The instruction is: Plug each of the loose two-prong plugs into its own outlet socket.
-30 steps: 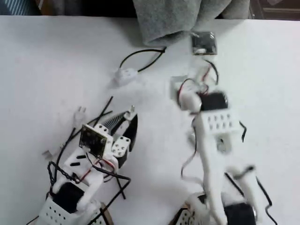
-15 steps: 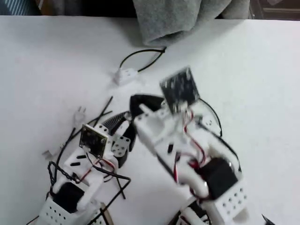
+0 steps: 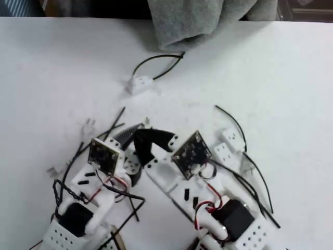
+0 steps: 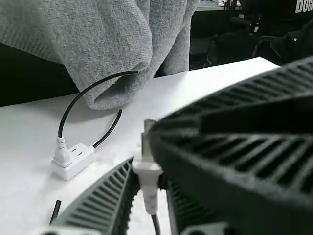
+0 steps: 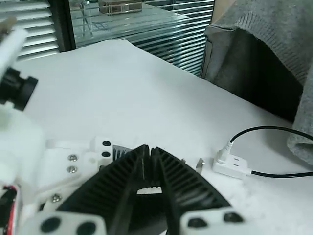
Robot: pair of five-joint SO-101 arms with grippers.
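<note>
White tabletop (image 3: 52,62) from overhead: L gripper (image 3: 143,127) sits low on the left side, pinching a white two-prong plug (image 3: 147,123), prongs poking past the tips. R gripper (image 3: 141,141) is right beside it, black fingers pressed together. An outlet socket (image 3: 138,83) w/ black cord (image 3: 156,60) lies farther up the table, well apart from both. Grey knit cloth (image 3: 192,21) lies at the far edge. Another loose plug (image 3: 89,125) lies left of the L arm, and two more sockets (image 3: 228,145) lie near the R arm.

L wrist cam: plug (image 4: 145,171) is clamped upright betw. the ribbed fingers, not in any socket. Outlet socket (image 4: 73,159) is ahead, near the cloth (image 4: 98,44).

R wrist cam: R gripper (image 5: 147,149) is closed tip to tip, w/ the outlet socket (image 5: 234,165) beyond it.
</note>
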